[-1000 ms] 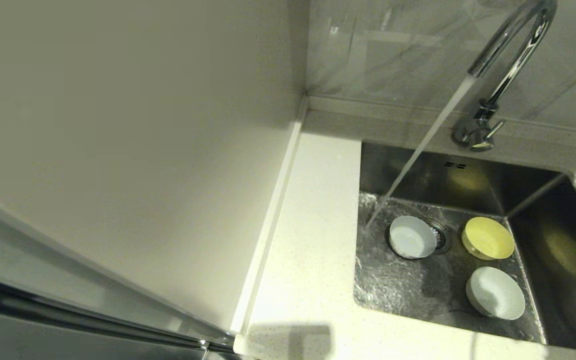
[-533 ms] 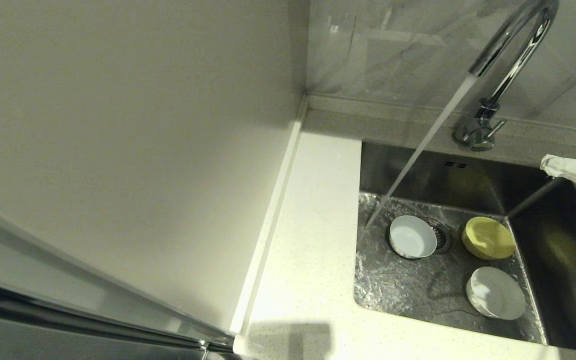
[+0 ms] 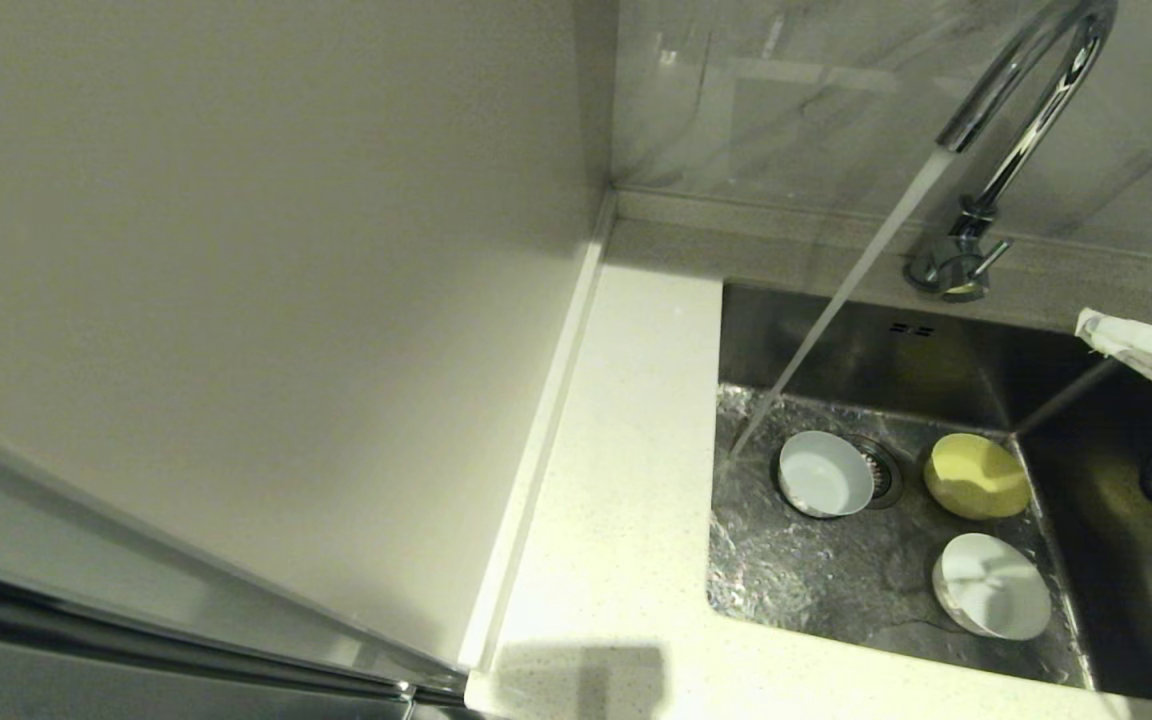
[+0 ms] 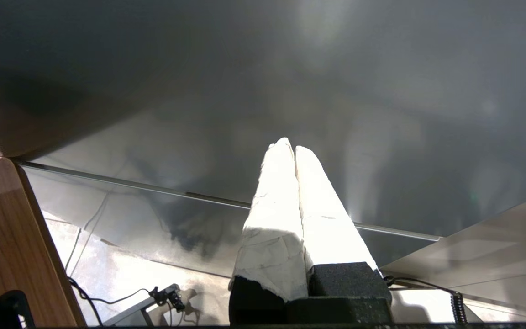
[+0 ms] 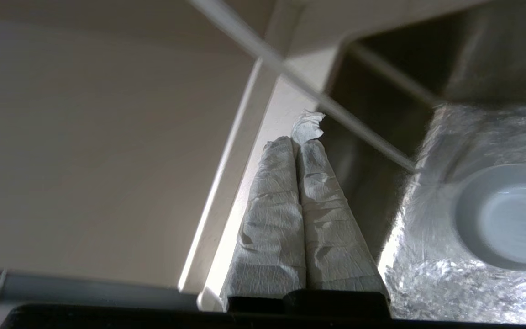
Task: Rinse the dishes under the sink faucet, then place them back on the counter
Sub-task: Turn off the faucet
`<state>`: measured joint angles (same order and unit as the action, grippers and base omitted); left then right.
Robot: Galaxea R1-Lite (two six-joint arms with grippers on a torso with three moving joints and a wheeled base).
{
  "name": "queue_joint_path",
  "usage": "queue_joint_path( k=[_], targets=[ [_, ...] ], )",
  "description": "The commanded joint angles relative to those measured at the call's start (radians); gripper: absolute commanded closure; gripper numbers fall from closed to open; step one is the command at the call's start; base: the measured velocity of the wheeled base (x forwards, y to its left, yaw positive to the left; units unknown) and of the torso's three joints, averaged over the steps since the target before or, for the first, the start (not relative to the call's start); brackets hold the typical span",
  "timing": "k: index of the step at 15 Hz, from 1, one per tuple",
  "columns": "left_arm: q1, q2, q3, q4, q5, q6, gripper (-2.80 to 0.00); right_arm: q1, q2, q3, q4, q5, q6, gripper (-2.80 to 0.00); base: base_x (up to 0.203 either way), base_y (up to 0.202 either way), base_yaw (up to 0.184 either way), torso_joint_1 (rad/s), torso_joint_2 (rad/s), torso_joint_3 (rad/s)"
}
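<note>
Three dishes lie in the steel sink [image 3: 1086, 520]: a pale bluish-white bowl [image 3: 824, 474] beside the drain strainer, a yellow bowl [image 3: 976, 476] tipped against the back right, and a white bowl [image 3: 990, 585] at the front. Water streams from the chrome faucet [image 3: 1026, 90] onto the sink floor left of the bluish bowl. My right gripper [image 3: 1096, 325] hangs at the right edge above the sink, its paper-wrapped fingers [image 5: 281, 183] shut on nothing; its wrist view shows the bluish-white bowl [image 5: 505, 214]. My left gripper [image 4: 289, 146] is parked out of the head view, shut and empty.
The white speckled counter [image 3: 616, 500] runs left of the sink and along its front. A tall pale panel [image 3: 266, 300] stands to the left of the counter. A tiled wall rises behind the faucet.
My right gripper has come in from the right edge toward the sink. The white and yellow bowls have not shifted.
</note>
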<state>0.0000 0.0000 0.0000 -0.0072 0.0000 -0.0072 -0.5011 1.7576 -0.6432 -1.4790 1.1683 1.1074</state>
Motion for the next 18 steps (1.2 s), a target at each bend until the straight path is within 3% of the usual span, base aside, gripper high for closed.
queue_joint_path(
  k=[1, 9, 15, 18],
  targets=[
    [0.000, 0.000, 0.003, 0.000, 0.000, 0.000, 0.00, 0.070, 0.075, 0.015, -0.051, 0.009, 0.015, 0.00, 0.000, 0.000, 0.000, 0.000, 0.00, 0.000],
    [-0.001, 0.000, 0.003, 0.000, 0.000, 0.000, 0.00, 0.233, 0.138, -0.132, -0.051, -0.022, 0.016, 0.00, 0.000, 0.000, 0.000, 0.000, 0.00, 0.000],
    [0.000, 0.000, 0.003, 0.000, 0.000, 0.000, 0.00, 0.232, 0.219, -0.261, -0.051, -0.050, 0.006, 0.00, 0.000, 0.000, 0.000, 0.000, 0.00, 0.000],
    [0.000, 0.000, 0.003, 0.000, 0.000, 0.000, 0.00, 0.228, 0.272, -0.330, -0.051, -0.060, -0.042, 0.00, 0.000, 0.000, 0.000, 0.000, 0.00, 0.000]
  ],
)
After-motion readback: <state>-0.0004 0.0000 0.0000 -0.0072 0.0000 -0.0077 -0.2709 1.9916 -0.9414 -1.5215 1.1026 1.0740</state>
